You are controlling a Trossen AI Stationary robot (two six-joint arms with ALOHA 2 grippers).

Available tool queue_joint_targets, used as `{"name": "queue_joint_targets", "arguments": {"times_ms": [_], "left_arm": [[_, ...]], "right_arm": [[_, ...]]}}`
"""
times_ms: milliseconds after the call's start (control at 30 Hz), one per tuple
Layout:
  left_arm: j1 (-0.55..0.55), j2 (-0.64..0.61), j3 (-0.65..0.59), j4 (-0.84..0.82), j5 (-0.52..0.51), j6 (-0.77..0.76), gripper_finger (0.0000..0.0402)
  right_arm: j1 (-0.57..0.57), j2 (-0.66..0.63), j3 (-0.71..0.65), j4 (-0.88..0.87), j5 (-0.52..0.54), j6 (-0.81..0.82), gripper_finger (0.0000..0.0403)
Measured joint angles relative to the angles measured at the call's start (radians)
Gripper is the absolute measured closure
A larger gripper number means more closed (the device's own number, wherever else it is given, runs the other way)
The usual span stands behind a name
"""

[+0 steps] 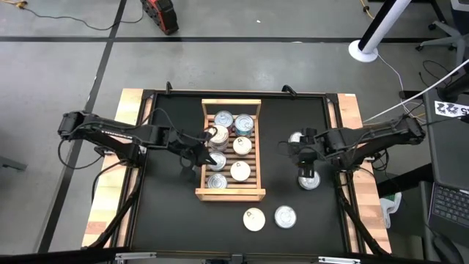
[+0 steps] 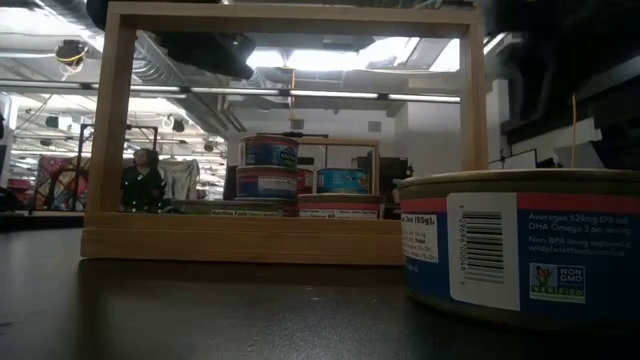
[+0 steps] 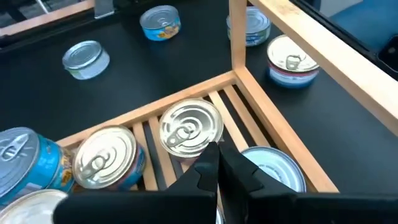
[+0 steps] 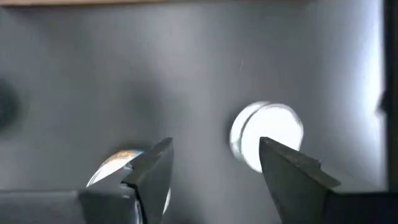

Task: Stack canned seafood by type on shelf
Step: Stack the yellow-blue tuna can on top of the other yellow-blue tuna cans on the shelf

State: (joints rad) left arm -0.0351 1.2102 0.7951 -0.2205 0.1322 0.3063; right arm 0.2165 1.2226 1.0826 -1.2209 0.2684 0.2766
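We find the left gripper (image 1: 207, 139) over the near-left column of the slatted shelf (image 1: 229, 193), fingers closed together with nothing between them; tins (image 3: 190, 126) lie just ahead, lids up, axes vertical. We judge it is sorting like with like. The right gripper (image 1: 296, 150), jaws spread wide and empty, hovers above loose tins (image 1: 308, 181) right of the shelf.

At least seven round tins (image 1: 241, 171) sit in the wooden slatted shelf (image 1: 229, 193); four lie outside it.
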Motion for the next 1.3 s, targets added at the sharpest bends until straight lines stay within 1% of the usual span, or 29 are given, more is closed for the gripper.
{"name": "queue_joint_targets", "arguments": {"times_ms": [100, 167, 333, 400, 500, 567, 767, 867, 967, 1133, 1300], "left_arm": [[0.005, -0.002, 0.000, 0.005, 0.000, -0.001, 0.0402], [0.005, -0.001, 0.000, 0.006, 0.000, -0.001, 0.0402], [0.004, 0.000, 0.000, 0.026, 0.000, -0.011, 0.0401], [0.004, 0.000, 0.000, 0.038, 0.000, -0.021, 0.0401], [0.004, 0.000, 0.000, 0.033, 0.000, -0.021, 0.0402], [0.004, 0.000, 0.000, 0.035, 0.000, -0.022, 0.0401], [0.004, 0.000, 0.000, 0.037, -0.002, -0.023, 0.0401], [0.004, 0.000, 0.000, 0.043, -0.006, -0.023, 0.0401], [0.004, 0.000, 0.000, 0.046, -0.006, -0.023, 0.0402], [0.004, 0.000, 0.000, 0.046, -0.008, -0.023, 0.0402], [0.004, 0.000, 0.000, 0.047, -0.018, -0.023, 0.0402]], "right_arm": [[0.000, -0.073, -0.084, 0.048, -0.039, 0.055, 0.0166], [0.000, -0.119, -0.133, 0.100, -0.084, 0.083, 0.0166], [0.005, -0.194, -0.235, 0.237, -0.241, 0.208, 0.0166], [0.033, -0.199, -0.273, 0.278, -0.282, 0.273, 0.0166], [0.111, -0.188, -0.321, 0.330, -0.299, 0.339, 0.0166], [0.170, -0.172, -0.340, 0.335, -0.281, 0.385, 0.0166], [0.339, -0.122, -0.343, 0.331, -0.164, 0.562, 0.0166], [0.415, -0.096, -0.342, 0.321, -0.100, 0.662, 0.0166], [0.480, -0.058, -0.342, 0.306, -0.045, 0.729, 0.0166], [0.542, 0.031, -0.342, 0.304, -0.034, 0.767, 0.0166], [0.551, 0.119, -0.342, 0.304, -0.044, 0.770, 0.0166]]}}
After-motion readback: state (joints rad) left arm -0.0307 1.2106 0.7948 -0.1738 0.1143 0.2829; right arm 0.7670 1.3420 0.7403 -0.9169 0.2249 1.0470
